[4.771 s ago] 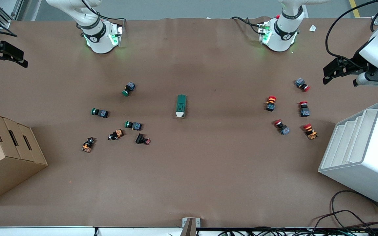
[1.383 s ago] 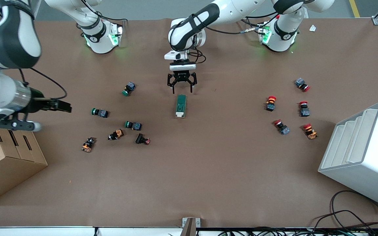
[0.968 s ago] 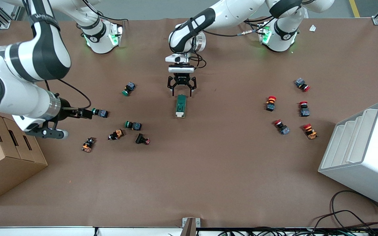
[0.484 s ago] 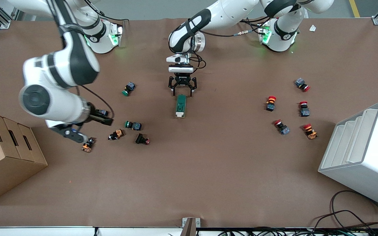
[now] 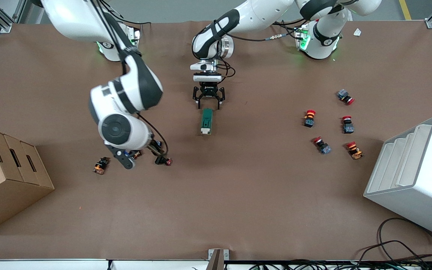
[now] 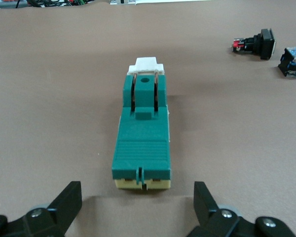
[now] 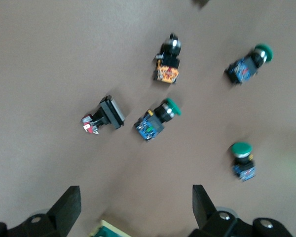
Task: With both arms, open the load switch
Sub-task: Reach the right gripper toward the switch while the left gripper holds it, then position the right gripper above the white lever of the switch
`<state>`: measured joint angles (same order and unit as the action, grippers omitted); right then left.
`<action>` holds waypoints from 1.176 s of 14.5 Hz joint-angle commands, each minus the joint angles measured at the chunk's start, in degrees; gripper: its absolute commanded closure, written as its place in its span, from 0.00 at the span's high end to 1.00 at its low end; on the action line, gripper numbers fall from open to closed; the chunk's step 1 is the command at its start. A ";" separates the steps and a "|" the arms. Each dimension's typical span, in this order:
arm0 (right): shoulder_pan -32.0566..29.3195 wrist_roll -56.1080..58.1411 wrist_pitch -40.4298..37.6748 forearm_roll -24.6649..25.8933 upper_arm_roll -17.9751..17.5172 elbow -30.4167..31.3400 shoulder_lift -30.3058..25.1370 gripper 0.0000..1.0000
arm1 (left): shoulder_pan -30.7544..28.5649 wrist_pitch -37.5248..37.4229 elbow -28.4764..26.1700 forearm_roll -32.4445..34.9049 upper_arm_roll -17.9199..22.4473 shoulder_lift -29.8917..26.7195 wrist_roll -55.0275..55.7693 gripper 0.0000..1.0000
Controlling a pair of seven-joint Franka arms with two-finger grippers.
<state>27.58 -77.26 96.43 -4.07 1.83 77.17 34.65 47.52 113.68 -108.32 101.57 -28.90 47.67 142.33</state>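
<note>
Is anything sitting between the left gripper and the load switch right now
Nothing visible does. The left gripper is open just above the table at the load switch's end toward the robot bases, with only bare table between its fingers and the switch. The nearest push buttons lie off to one side.

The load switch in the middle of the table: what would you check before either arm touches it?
1. Load switch lying flat on the table, nothing on it: ok.
2. Left gripper open: ok.
3. Left gripper lined up with the switch's green end, a finger to each side: ok; not yet around it.
4. Right gripper open: ok.
5. Right gripper at the white lever: not ok; it hangs over the push buttons toward the right arm's end of the table.
6. Nearest push button, a black one, apart from the switch: ok.
</note>
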 commanded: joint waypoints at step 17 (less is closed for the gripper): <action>8.62 -34.79 6.31 -14.74 0.28 -4.75 15.01 1.00 | 0.82 -0.65 0.39 4.86 1.13 1.55 3.22 1.00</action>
<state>35.43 -110.19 103.04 -16.70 1.78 73.43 48.71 47.95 113.36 -108.40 104.90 -28.60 48.23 144.20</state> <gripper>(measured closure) 0.000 0.000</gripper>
